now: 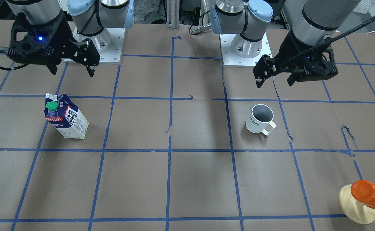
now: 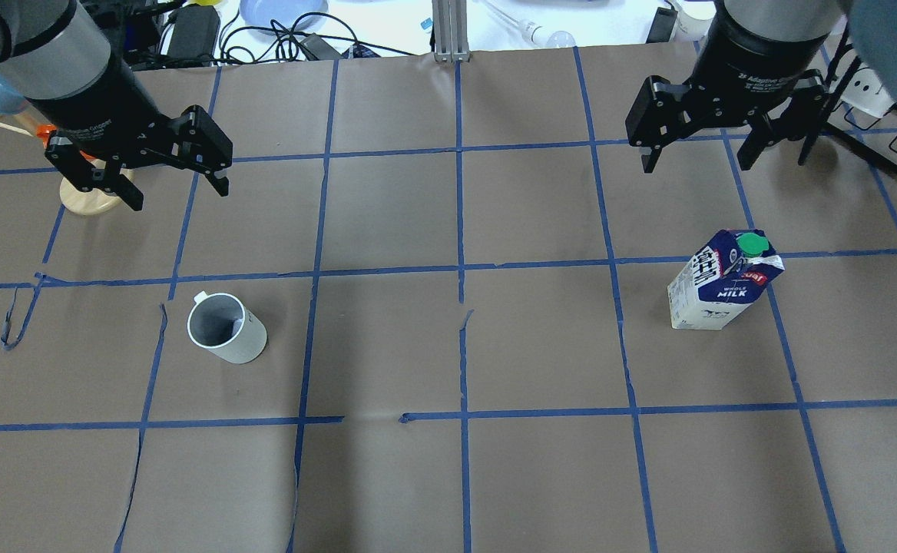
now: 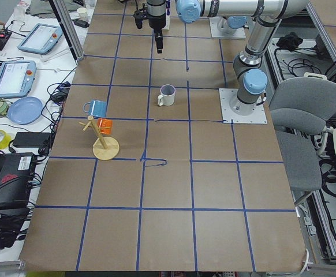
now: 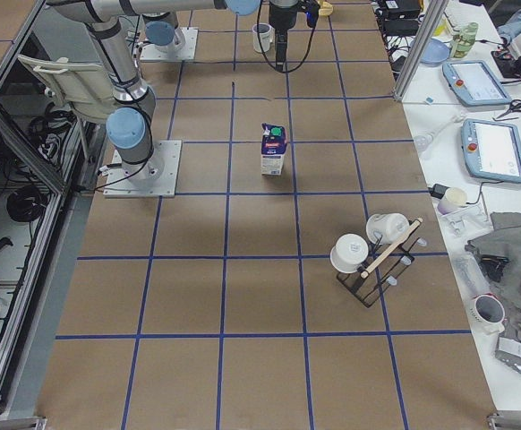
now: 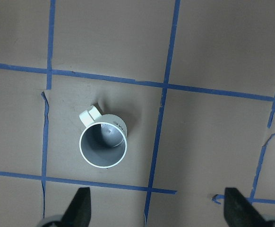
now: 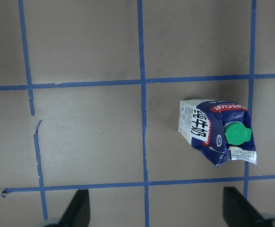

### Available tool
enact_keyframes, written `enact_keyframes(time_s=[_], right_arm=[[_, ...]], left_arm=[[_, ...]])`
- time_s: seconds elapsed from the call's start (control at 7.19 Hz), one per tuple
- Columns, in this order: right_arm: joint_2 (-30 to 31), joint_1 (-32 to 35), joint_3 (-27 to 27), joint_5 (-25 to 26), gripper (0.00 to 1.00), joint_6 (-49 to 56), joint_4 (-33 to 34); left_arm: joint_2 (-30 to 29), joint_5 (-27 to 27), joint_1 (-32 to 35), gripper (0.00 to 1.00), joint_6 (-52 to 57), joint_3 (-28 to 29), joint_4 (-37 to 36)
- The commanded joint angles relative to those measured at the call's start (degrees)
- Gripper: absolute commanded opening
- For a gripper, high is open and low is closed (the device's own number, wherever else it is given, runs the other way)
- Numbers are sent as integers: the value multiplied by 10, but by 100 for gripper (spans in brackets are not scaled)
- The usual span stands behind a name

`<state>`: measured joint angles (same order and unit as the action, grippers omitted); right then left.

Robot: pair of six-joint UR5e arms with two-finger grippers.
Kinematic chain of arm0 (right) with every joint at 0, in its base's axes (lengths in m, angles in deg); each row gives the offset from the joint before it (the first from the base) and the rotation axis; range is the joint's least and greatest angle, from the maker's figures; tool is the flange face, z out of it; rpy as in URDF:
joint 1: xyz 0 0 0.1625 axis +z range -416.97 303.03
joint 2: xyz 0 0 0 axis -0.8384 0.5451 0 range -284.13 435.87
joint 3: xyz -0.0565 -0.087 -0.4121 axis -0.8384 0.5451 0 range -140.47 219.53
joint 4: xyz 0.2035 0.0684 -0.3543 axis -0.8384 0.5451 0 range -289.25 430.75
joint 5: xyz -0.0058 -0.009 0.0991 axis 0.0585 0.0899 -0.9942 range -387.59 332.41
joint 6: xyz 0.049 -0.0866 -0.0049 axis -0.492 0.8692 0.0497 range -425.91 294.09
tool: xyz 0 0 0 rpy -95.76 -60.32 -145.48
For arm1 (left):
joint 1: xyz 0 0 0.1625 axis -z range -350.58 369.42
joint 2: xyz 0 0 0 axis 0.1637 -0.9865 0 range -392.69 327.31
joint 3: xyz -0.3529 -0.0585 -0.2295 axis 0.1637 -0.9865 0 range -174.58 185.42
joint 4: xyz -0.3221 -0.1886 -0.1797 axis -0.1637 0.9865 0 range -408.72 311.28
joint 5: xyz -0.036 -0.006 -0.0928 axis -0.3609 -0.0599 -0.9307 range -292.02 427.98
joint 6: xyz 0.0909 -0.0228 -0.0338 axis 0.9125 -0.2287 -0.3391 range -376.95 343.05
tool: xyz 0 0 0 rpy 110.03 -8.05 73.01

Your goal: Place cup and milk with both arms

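Observation:
The white cup [image 1: 260, 119] with a dark grey inside stands upright on the brown table; it also shows in the overhead view [image 2: 227, 330] and the left wrist view [image 5: 103, 145]. My left gripper [image 1: 274, 82] hangs open and empty above the table, apart from the cup; its spread fingers frame the bottom of the left wrist view [image 5: 158, 208]. The blue and white milk carton [image 1: 66, 117] with a green cap stands upright; it also shows in the overhead view [image 2: 721, 283] and the right wrist view [image 6: 215, 132]. My right gripper [image 2: 696, 163] is open and empty, raised, apart from the carton.
An orange cup on a pale wooden stand [image 1: 369, 192] sits near the table's far edge on my left side, with a blue cup [image 3: 96, 107] on the same stand. A black rack with white mugs [image 4: 372, 255] stands on my right side. Blue tape lines grid the table.

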<state>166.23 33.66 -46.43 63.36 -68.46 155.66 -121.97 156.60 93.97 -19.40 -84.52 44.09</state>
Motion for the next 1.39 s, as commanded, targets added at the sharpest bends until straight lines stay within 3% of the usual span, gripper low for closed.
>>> enact_keyframes(time_s=[0.0,1.25], right_arm=[[0,1,0,-1,100,0,0],[1,0,-1,1,100,0,0]], left_arm=[[1,0,0,100,-2,-1,0],[6,0,0,100,6,-9,-2]])
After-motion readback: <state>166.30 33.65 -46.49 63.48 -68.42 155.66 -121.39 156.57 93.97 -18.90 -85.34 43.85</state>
